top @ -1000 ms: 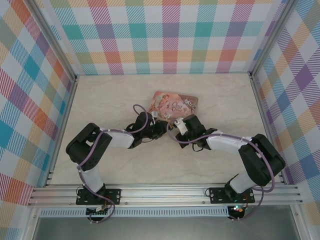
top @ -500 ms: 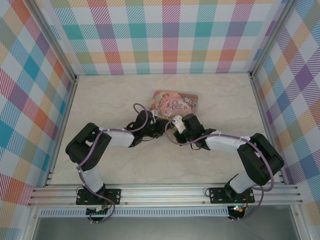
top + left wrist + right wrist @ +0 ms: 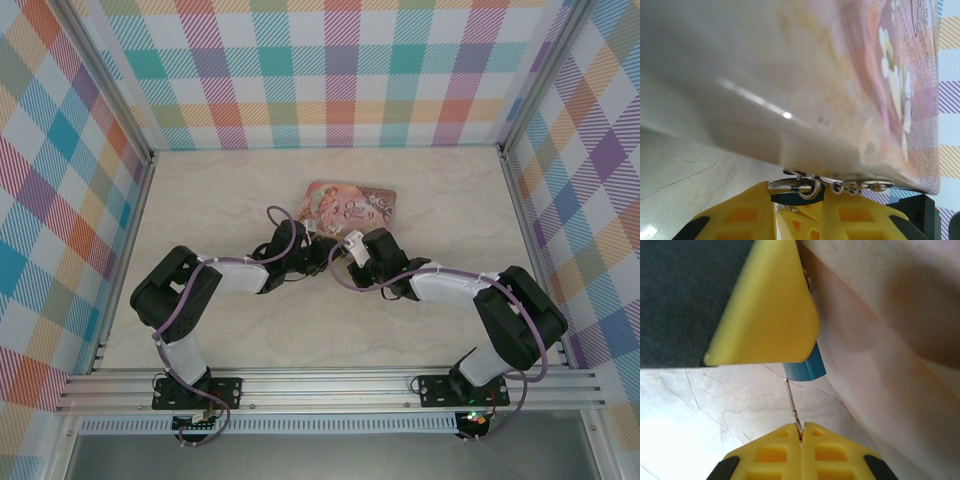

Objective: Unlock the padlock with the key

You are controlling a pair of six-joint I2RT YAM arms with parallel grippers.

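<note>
Pinching the key [image 3: 792, 405], right gripper [image 3: 801, 428] at padlock [image 3: 806, 368], left gripper [image 3: 799, 207] clamping it

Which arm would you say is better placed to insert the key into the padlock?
Right: the right gripper is shut on the key, pointing at the padlock; the left gripper holds it.

Lab test booth with plaid walls [image 3: 340, 70] and aluminium frame [image 3: 330, 385].

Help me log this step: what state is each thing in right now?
padlock, clamped in the left gripper, beside the tin; locked or not unclear.
key, pinched in the right gripper, tip at the padlock.
tin, closed, lying flat.
left gripper, shut on the padlock.
right gripper, shut on the key.
</note>
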